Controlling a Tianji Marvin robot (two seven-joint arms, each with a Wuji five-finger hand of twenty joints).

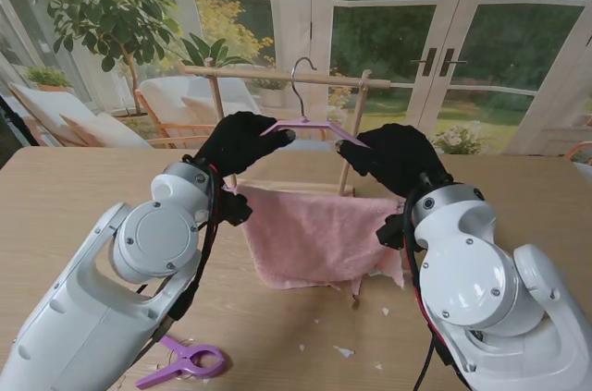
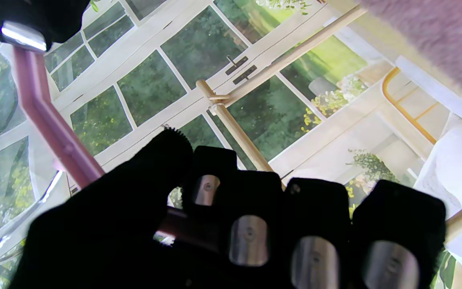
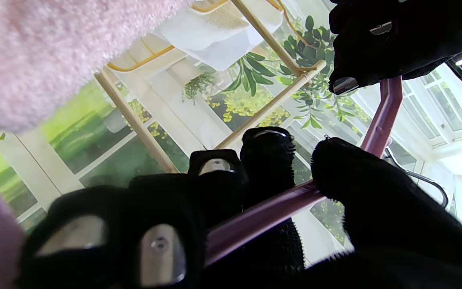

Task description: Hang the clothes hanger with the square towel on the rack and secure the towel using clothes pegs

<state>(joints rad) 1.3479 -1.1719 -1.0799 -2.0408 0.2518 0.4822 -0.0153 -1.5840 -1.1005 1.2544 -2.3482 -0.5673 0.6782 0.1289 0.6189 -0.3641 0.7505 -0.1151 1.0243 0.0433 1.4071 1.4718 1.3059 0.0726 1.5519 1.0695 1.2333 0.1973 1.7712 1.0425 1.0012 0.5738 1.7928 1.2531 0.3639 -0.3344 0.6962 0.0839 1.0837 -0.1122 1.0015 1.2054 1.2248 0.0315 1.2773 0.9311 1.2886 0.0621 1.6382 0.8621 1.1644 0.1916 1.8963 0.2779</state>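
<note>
Both black-gloved hands are gripping the pink plastic clothes hanger (image 1: 310, 126): left hand (image 1: 237, 141) closed on one shoulder, right hand (image 1: 393, 156) on the other. Its metal hook (image 1: 302, 77) is free in the air in front of the wooden rack's top bar (image 1: 277, 76); it is not seated. The pink square towel (image 1: 310, 234) is hanging below. Risk: uneven release tilting the hanger, towel sliding off. A purple clothes peg (image 1: 182, 361) is lying unused, visible only from the stand. Wrist views are showing fingers (image 3: 271, 160) wrapping the bar.

You see a wooden table (image 1: 83, 189) bearing a purple clothes peg (image 1: 183, 361), white scraps (image 1: 343, 350) and the rack's (image 1: 277, 75) posts.
</note>
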